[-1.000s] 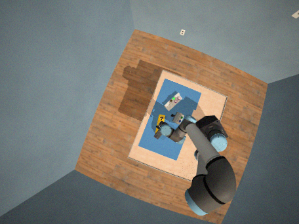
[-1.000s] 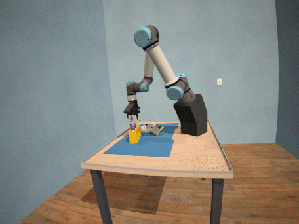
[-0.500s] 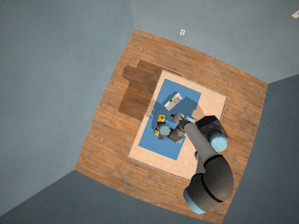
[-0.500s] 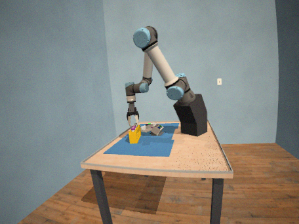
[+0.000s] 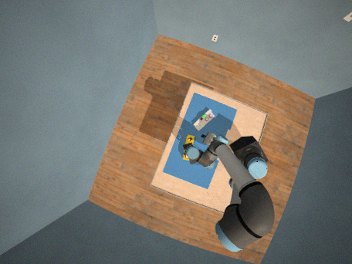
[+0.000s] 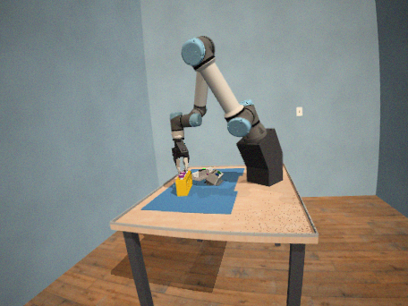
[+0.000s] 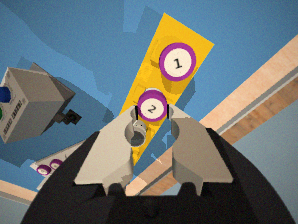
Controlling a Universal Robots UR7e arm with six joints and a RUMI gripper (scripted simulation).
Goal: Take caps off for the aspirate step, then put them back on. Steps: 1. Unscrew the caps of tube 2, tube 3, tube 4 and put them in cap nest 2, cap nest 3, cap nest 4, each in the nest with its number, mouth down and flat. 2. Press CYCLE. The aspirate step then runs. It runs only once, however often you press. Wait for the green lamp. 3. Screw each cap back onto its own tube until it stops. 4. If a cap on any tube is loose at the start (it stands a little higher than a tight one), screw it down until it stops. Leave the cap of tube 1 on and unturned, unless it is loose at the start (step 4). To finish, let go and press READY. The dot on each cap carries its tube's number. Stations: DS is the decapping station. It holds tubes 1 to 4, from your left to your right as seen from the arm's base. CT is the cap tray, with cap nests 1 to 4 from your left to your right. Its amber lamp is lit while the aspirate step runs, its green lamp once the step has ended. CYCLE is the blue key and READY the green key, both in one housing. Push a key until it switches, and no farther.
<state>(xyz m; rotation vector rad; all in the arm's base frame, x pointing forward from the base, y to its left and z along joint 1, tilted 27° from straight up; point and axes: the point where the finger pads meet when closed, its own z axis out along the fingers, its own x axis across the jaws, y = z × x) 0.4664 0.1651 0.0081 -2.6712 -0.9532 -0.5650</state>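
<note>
While the fingers (image 6: 185, 165) grasp the number 2 cap (image 7: 152, 107) at the yellow decapping station (image 5: 189, 140) (image 6: 182, 187) (image 7: 168, 29), the station stands on a blue mat (image 5: 185, 174) (image 6: 192, 207) (image 7: 240, 22). Mat lies on a pale wood-topped table (image 5: 251, 123) (image 6: 264, 212) (image 7: 255, 85), dark legs. Plank floor (image 5: 123, 174) (image 6: 353, 255), brown; table's shadow across it. Blue-grey walls (image 5: 77, 77) (image 6: 335, 63); one white outlet (image 5: 214, 38) (image 6: 299, 111).

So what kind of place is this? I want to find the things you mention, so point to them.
Probably a lab practice bench. A yellow holder (image 6: 182, 186) (image 7: 194, 44) carries tubes with numbered purple caps, a robot arm (image 6: 218, 85) reaches over it, and a box with coloured keys (image 7: 37, 102) sits nearby.
</note>
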